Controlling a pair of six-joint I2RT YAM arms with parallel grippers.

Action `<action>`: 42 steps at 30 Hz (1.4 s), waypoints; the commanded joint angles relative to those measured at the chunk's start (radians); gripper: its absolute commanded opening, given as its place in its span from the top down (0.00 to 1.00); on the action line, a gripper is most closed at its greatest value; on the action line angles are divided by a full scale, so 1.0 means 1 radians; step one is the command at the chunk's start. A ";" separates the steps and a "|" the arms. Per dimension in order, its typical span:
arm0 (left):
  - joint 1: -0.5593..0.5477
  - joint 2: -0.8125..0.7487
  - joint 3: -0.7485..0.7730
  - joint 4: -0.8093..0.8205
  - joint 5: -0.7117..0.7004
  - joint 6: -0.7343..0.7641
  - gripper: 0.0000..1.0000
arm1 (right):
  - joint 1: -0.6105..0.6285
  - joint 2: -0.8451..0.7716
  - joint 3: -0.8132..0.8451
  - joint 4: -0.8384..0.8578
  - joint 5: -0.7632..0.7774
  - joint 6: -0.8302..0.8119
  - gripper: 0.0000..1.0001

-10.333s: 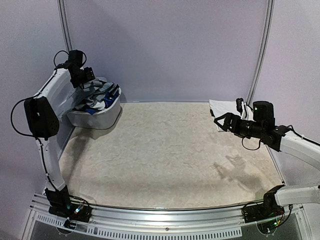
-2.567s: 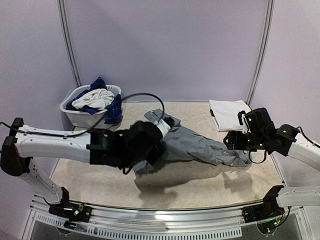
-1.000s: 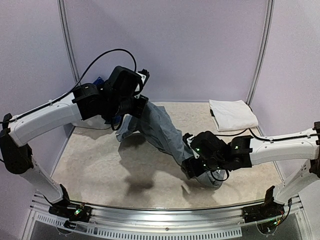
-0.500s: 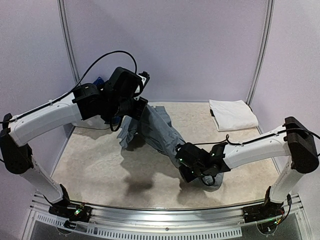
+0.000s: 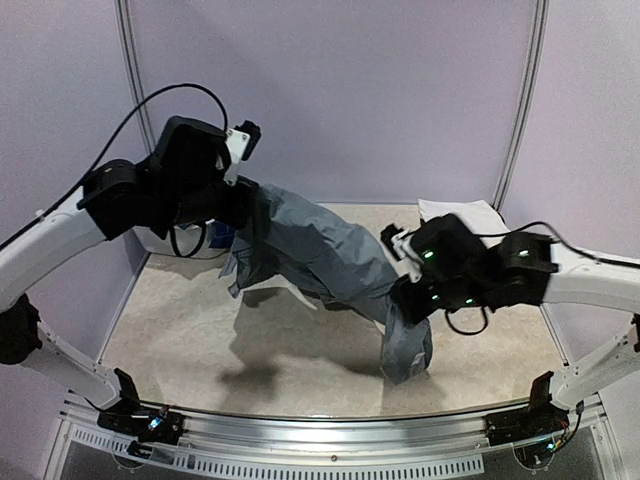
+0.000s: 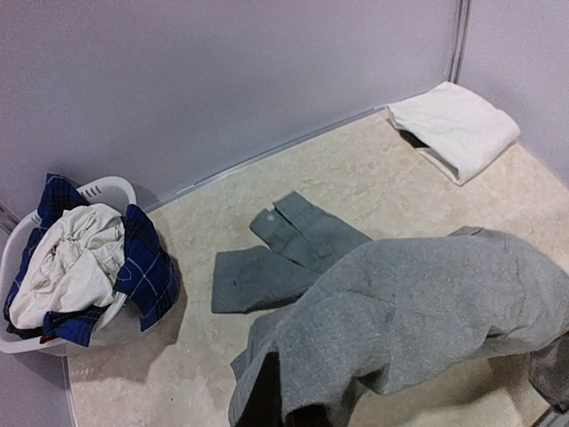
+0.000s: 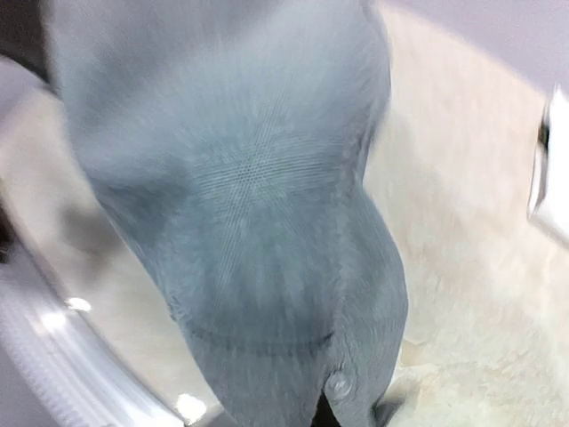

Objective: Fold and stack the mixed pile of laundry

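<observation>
A: Top external view: the grey garment (image 5: 320,250) hangs in the air over the middle of the counter (image 5: 200,340); the left gripper (image 5: 243,205) is clamped on its far-left end, held high; the right gripper (image 5: 405,297) is closed on it lower, to the right; a tail droops below that one toward the near side.

B: What could go wrong?

A: My guess: the right pinch may catch only a thin fold, so pulling the arms apart could slip it free; the tail may drag on the counter and bunch, spoiling a flat lay; a loose part dangles under the left gripper and could tuck beneath; the right wrist view is filled with cloth, so the bite itself is hidden.

B: And the rest of the pile (image 6: 67,262)?

A: Heaped in the basket (image 6: 105,187) at far left, plaid and white cloth; a folded white piece (image 6: 455,129) lies at far right, near enough that a wide swing might knock it.

B: Surface, room?

A: Pale mottled counter, matt, likely to grip cloth a little; lilac walls (image 5: 350,100) close behind and at both sides; a metal rail (image 5: 330,425) along the near edge.
</observation>
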 commanded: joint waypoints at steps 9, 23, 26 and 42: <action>0.018 -0.132 0.162 -0.108 0.082 0.016 1.00 | -0.277 -0.226 0.275 -0.097 -0.229 -0.065 0.99; 0.325 0.201 -0.026 0.035 0.319 -0.056 1.00 | -0.628 0.211 0.140 0.098 -0.453 -0.046 0.97; 0.356 0.284 -0.016 0.049 0.340 -0.063 1.00 | -0.647 0.314 0.176 0.112 -0.456 -0.044 0.96; 0.479 0.675 0.224 -0.038 0.303 -0.076 0.66 | -0.743 0.855 0.816 -0.139 -0.392 -0.116 0.40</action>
